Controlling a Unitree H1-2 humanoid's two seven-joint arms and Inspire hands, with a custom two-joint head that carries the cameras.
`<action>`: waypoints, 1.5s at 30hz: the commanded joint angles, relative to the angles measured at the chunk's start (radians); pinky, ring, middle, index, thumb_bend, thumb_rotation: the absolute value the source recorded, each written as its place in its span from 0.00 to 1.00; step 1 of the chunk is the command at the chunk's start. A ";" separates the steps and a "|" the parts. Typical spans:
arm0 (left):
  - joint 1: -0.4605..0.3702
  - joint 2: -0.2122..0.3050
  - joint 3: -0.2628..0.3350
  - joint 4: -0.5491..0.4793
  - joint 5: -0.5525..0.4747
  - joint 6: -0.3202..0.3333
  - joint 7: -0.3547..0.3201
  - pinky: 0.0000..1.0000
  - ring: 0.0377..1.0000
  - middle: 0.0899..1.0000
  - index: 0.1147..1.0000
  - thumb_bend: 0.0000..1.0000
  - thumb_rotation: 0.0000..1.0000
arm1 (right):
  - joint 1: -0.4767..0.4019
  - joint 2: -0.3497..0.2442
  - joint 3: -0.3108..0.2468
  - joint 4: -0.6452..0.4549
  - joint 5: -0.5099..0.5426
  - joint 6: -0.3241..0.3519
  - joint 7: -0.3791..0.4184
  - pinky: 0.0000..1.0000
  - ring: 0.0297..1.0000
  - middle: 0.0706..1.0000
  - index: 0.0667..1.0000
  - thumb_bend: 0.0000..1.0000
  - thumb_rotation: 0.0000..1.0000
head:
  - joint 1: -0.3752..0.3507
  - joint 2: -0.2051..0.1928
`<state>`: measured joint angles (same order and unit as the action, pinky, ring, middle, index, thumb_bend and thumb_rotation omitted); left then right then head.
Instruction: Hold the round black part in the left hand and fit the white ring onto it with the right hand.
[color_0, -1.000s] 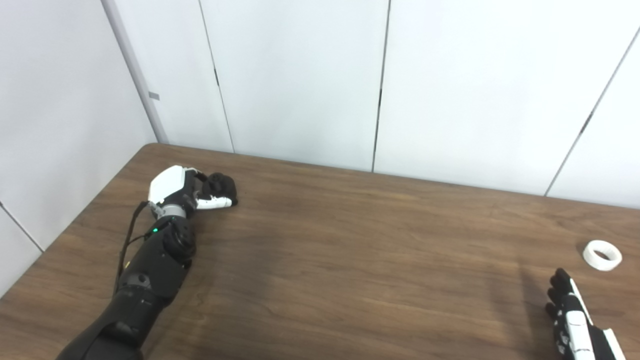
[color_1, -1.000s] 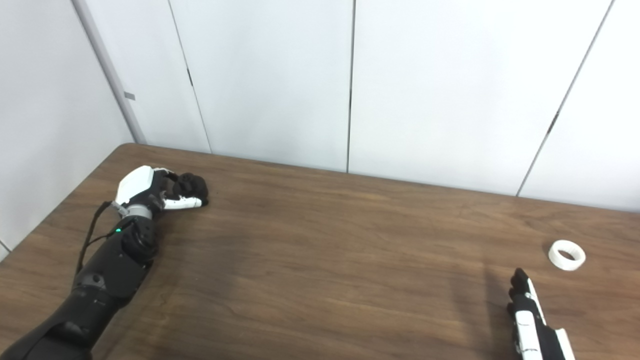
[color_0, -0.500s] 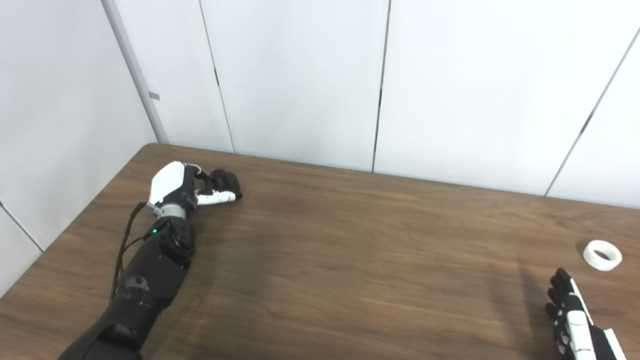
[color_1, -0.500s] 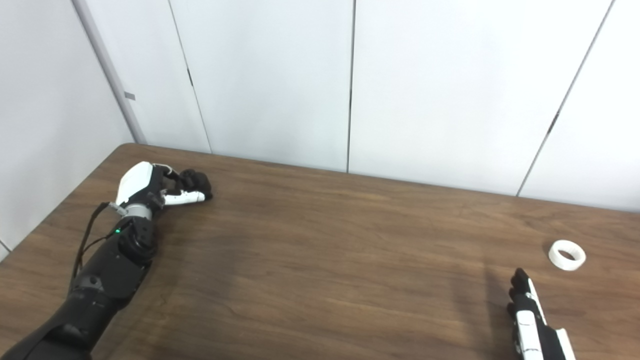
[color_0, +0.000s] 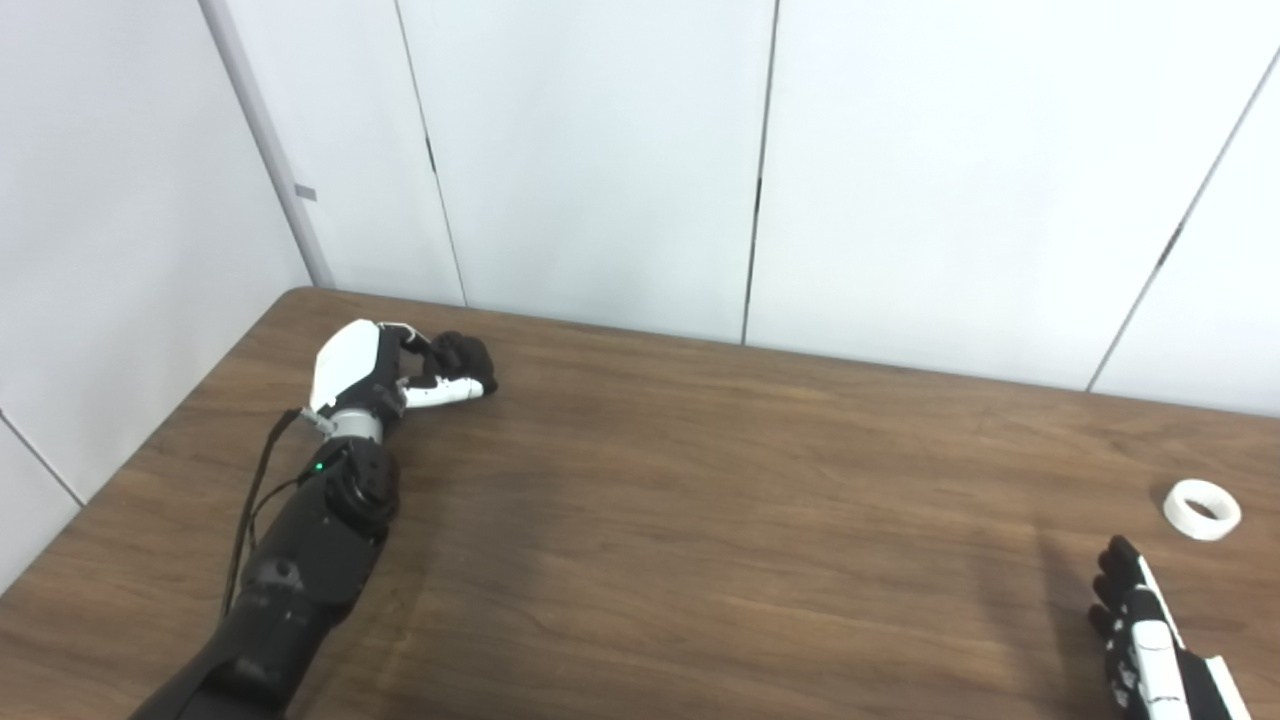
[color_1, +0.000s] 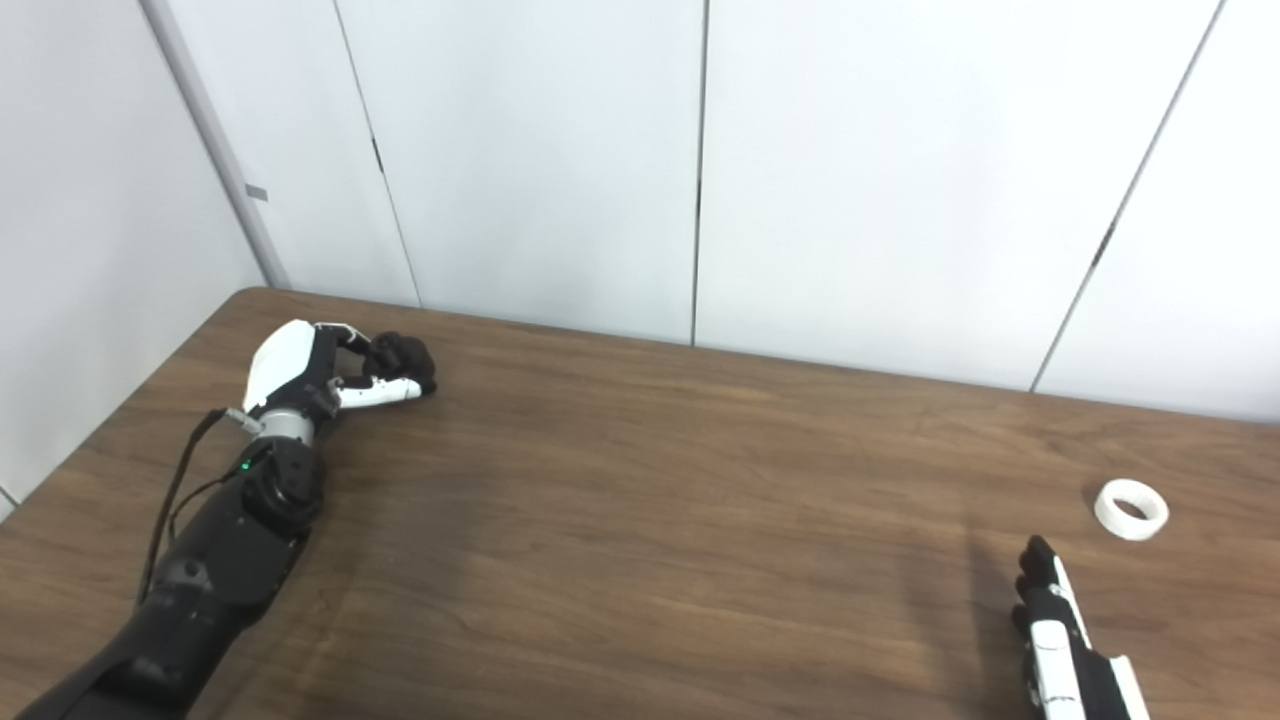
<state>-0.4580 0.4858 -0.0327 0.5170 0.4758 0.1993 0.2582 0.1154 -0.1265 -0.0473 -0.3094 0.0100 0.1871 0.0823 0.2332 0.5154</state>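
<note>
My left hand (color_0: 385, 368) is at the far left of the brown table (color_0: 700, 520), with its fingers curled around the round black part (color_0: 465, 353). Most of the part is hidden by the fingers. The white ring (color_0: 1202, 509) lies flat on the table at the far right. My right hand (color_0: 1140, 630) is at the bottom right edge, just in front of the ring and apart from it. Its fingers are stretched out and it holds nothing.
White wall panels (color_0: 600, 150) stand right behind the table's far edge. The table's left corner is just beyond my left hand. A black cable (color_0: 258, 490) runs along my left forearm.
My left hand has moved a little to the right and away from me with the black part in it. The right hand and the ring have not moved.
</note>
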 joint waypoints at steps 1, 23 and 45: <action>-0.015 0.030 0.003 -0.087 0.018 -0.007 0.004 1.00 0.86 0.71 0.42 0.52 0.05 | -0.015 -0.001 0.002 -0.012 -0.002 -0.024 -0.003 1.00 1.00 1.00 1.00 0.39 1.00 | -0.001 0.002; 0.234 -0.063 -0.173 -0.727 0.209 0.024 -0.232 1.00 0.87 0.77 0.42 0.52 0.06 | -0.014 0.027 0.025 -0.019 -0.033 -0.014 -0.024 1.00 1.00 1.00 1.00 0.48 1.00 | -0.094 0.040; 0.461 -0.248 -0.365 -0.832 0.445 -0.059 -0.309 1.00 0.91 0.79 0.42 0.52 0.06 | -0.019 0.040 0.041 -0.094 -0.066 0.049 -0.041 1.00 0.97 0.97 1.00 0.56 1.00 | -0.228 0.129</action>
<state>0.0101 0.2470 -0.3953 -0.2924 0.9026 0.1733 -0.0831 0.1124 -0.0879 -0.0053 -0.3605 -0.0529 0.2433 0.0443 0.0046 0.6443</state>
